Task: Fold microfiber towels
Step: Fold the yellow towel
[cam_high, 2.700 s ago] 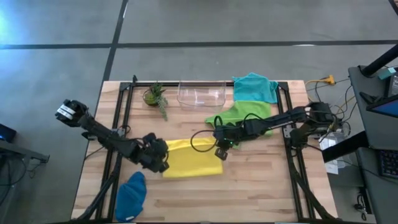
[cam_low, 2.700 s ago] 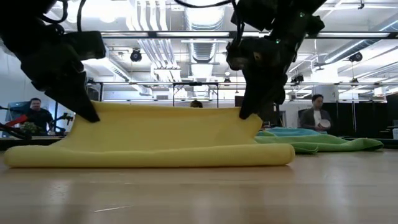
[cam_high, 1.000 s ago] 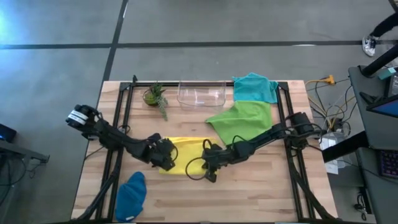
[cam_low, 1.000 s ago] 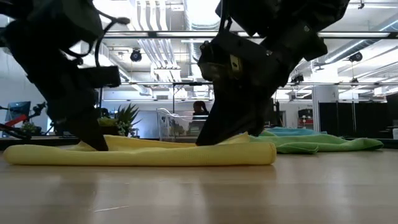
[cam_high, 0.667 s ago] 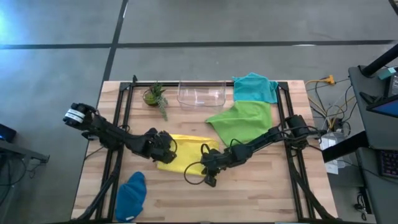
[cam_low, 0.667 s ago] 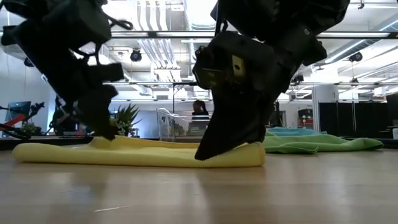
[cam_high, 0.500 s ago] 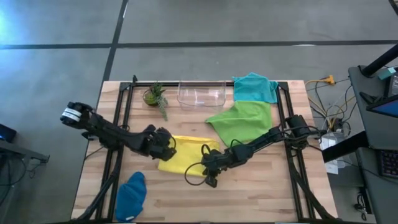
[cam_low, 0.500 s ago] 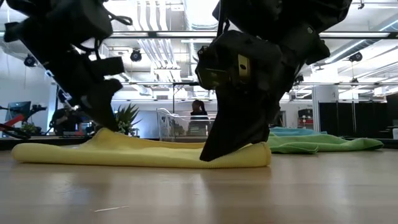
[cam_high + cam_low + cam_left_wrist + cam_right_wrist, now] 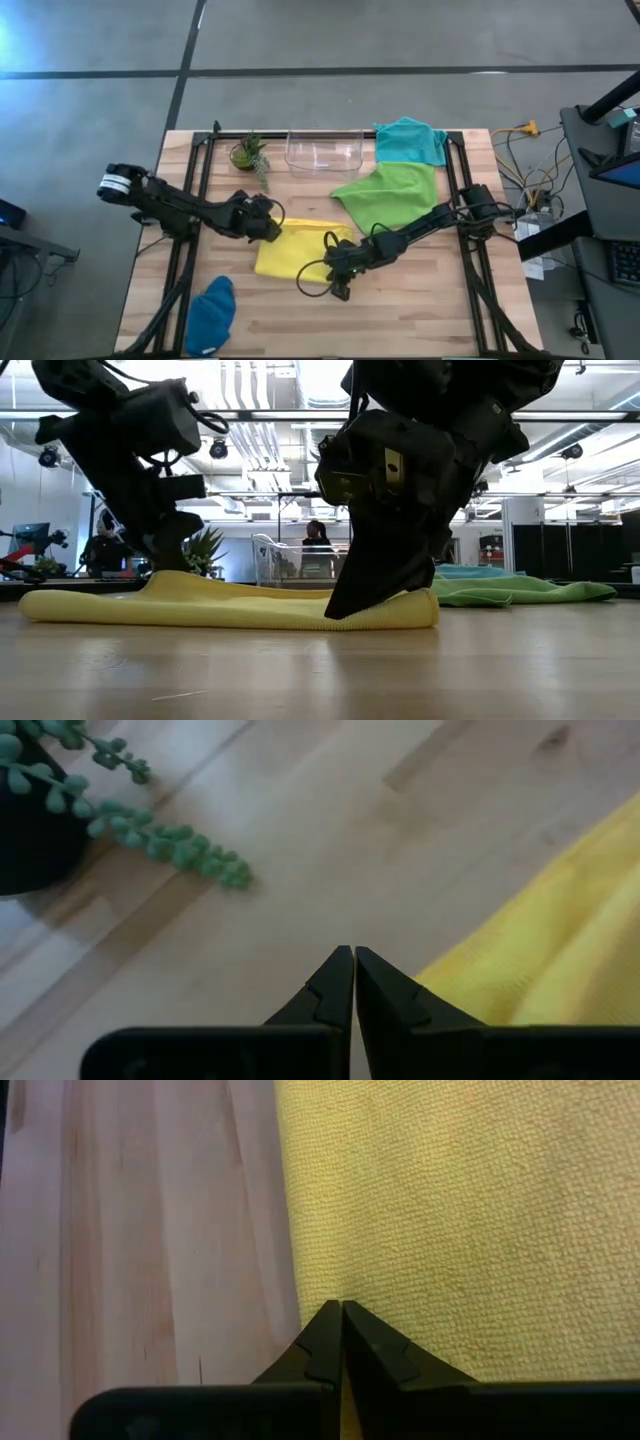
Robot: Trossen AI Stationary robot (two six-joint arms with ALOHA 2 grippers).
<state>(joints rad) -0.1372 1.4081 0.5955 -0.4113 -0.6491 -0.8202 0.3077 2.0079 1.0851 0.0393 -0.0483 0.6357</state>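
Here, at the near edge of the wooden counter (image 9: 420, 310), the dark blue towel (image 9: 211, 314) lies bunched at the left corner, well apart from both arms. Farther in, near the middle of the counter, the yellow towel (image 9: 296, 256) lies flat in a folded, roughly rectangular shape. The right gripper (image 9: 334, 266) is low at the near edge of this towel, toward the right, and its jaws are closed; in the right wrist view the two dark fingers (image 9: 322, 1342) meet in one point at the border between the yellow cloth and the bare wood, and I cannot tell if they pinch any cloth. The left gripper (image 9: 268, 228) is at the far left corner of the yellow towel, and its jaws are closed too; in the left wrist view the tips are together with nothing between them, just beside the yellow edge, over bare wood. Beyond the yellow towel, on the right side, the lime green towel (image 9: 392, 195) lies spread open. At the far edge of the counter stand the small potted plant (image 9: 248, 153) on the left, the clear plastic bin (image 9: 324, 150) in the middle, and the teal towel (image 9: 410, 140) to the right of the bin, touching the green one.
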